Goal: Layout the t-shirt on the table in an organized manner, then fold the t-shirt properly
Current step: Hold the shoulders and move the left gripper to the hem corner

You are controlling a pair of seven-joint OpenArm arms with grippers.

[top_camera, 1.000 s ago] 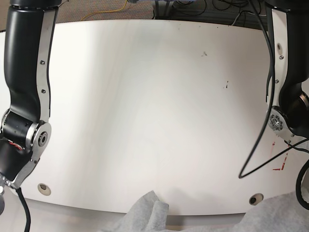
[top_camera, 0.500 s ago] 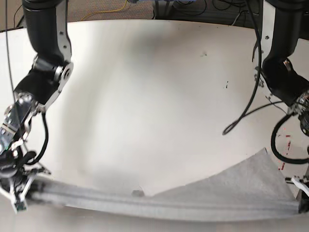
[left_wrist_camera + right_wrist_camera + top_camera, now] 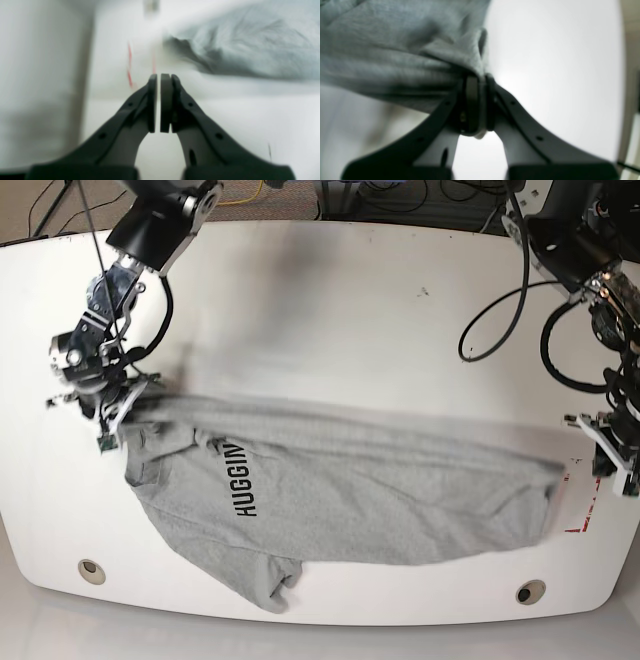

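The heather-grey t-shirt [image 3: 350, 500] lies spread sideways on the white table [image 3: 350, 320], with the black letters "HUGGIN" showing on its left part. My right gripper [image 3: 103, 425] is at the shirt's far left corner. In the right wrist view it [image 3: 480, 82] is shut on a bunched fold of the grey cloth [image 3: 395, 50]. My left gripper [image 3: 612, 455] is just past the shirt's right end. In the left wrist view it [image 3: 159, 76] is shut with nothing between its pads, and the shirt [image 3: 250, 45] lies apart from it.
Two round metal grommets [image 3: 91, 570] [image 3: 530, 591] sit near the table's front edge. A red-lined mark [image 3: 583, 515] is beside the shirt's right end and shows blurred in the left wrist view [image 3: 129, 62]. Cables hang by the left arm [image 3: 500, 310].
The shirt went from a stretched band at the front edge to lying spread over the table's middle. Both grippers moved away from the front edge. The left gripper now stands apart from the cloth.
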